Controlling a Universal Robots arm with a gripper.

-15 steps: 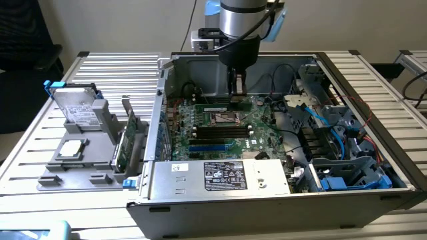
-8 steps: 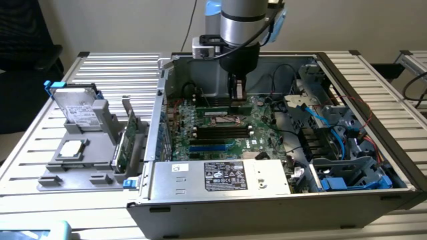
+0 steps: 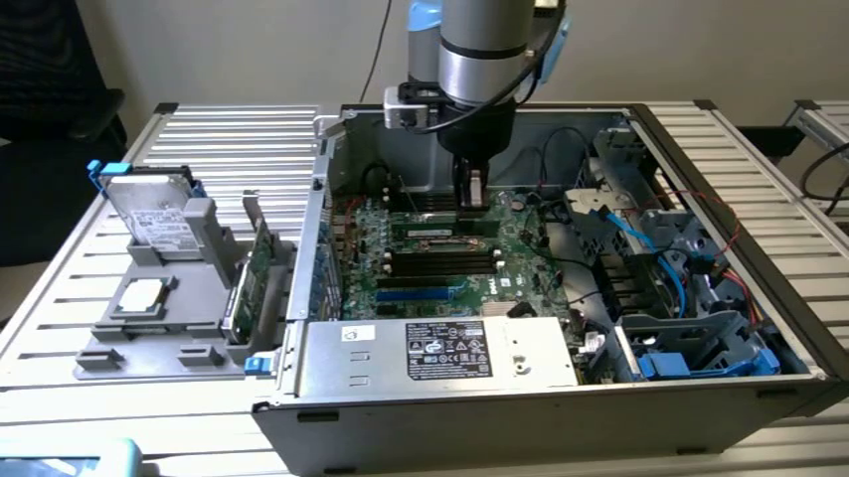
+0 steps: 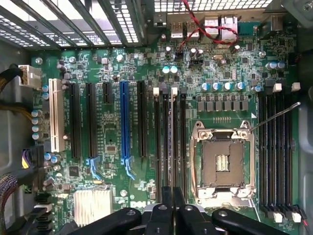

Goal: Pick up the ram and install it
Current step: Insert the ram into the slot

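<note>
At the slots, ram lengthwise along them (gripper clamped).

table: slatted metal top, grooves running left to right
centre to exterior view's right: open PC case, lying on its side on the slats, open face up
exterior view's left: grey plastic fixture, base flat on the slats, just beside the case wall
near corner, exterior view's left: pale blue object, cut off at the edge, can't tell what it is
</note>
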